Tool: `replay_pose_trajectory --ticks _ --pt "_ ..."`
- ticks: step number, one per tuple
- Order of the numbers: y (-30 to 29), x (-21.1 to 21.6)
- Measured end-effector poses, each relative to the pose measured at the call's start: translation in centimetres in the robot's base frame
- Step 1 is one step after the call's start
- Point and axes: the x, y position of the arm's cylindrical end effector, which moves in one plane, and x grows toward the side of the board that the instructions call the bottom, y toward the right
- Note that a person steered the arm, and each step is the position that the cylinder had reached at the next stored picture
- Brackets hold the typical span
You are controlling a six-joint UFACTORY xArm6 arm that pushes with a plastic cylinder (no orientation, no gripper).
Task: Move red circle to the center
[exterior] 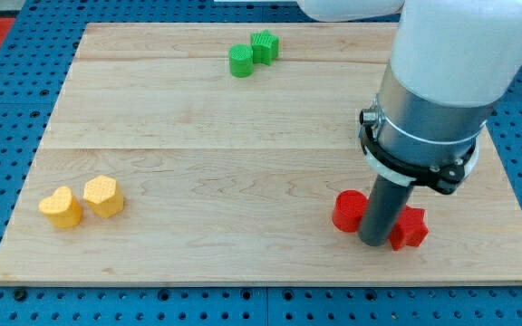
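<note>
My tip (pixel 372 241) stands between 2 red blocks near the view's bottom right of the wooden desk (pixel 243 154). The red circle (pixel 347 211) touches it on the view's left, the red star (pixel 410 228) on the right. There are no jaws, only the rod.

2 green blocks (pixel 252 53) sit together at the view's top, 2 yellow blocks (pixel 82 202) at the bottom left.

We see the red circle (pixel 348 211), a short round block lying flat on the wooden board, low toward the view's right. The dark rod stands against its right side, partly hiding it.
</note>
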Motion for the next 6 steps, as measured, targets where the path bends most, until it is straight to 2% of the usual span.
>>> replay_pose_trajectory --ticks 1,2,3,4,5,6 --pt "-2.3 -1.4" --pt "-1.3 -3.2" --pt "-3.7 -6.8" --pt "-9.1 -9.5" --pt "-3.0 -6.4" --pt "6.3 -7.2"
